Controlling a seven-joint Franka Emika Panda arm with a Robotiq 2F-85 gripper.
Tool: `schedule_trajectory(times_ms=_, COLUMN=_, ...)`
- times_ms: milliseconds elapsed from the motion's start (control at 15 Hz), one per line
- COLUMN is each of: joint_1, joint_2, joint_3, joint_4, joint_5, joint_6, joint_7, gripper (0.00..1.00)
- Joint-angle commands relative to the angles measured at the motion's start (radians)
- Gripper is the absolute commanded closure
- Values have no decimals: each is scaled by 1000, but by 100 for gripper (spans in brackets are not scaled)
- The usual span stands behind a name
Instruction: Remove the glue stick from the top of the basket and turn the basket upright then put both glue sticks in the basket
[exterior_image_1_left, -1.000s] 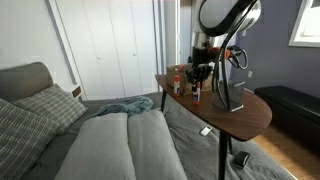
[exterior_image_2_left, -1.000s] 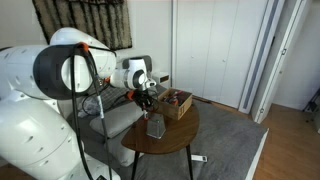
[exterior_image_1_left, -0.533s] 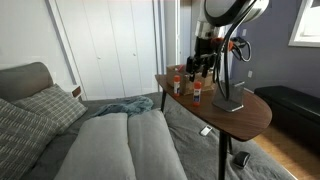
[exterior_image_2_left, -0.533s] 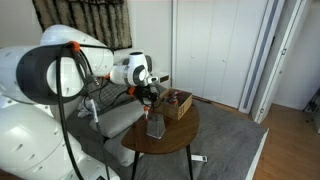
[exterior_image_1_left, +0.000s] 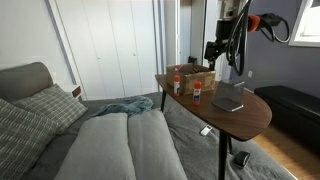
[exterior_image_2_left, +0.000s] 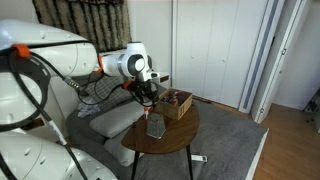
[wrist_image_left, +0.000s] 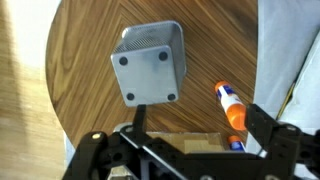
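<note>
Grey basket (wrist_image_left: 150, 62), apparently base-up, four dots on its base, apart from the cardboard box (exterior_image_2_left: 178, 104). Red-orange, white-labelled glue stick (wrist_image_left: 229, 104) near the box; second glue stick (wrist_image_left: 237, 143) closer still. Box contents unclear. Gripper (wrist_image_left: 178, 130) spread wide, gripping nothing, above the table by the basket.

Grey basket (wrist_image_left: 150, 65) upside down on table (wrist_image_left: 85, 70), base up; orange white-labelled glue stick (wrist_image_left: 230, 106) beside it, apart

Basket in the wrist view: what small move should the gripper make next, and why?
Probably lower the open gripper onto the basket to grip its side. Its base faces up with nothing on it, so it looks upside down, and a glue stick is on the table beside it.
</note>
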Motion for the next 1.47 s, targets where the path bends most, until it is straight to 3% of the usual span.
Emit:
schedule_trajectory(times_ms=0, joint_1=-33, joint_2=-39, joint_3=-17, joint_4=-37, joint_5=5, joint_6=-103, joint_7=49, gripper=0)
schedule_trajectory(times_ms=533, joint_1=-67, joint_2=15, joint_3=-41, joint_4=-78, joint_5=-41, joint_6=79, joint_7=9, gripper=0)
schedule_trajectory(times_ms=1400, joint_1=-57, joint_2=220, joint_3=-54, joint_4=50, joint_5=-40, joint_6=16, joint_7=-58, gripper=0)
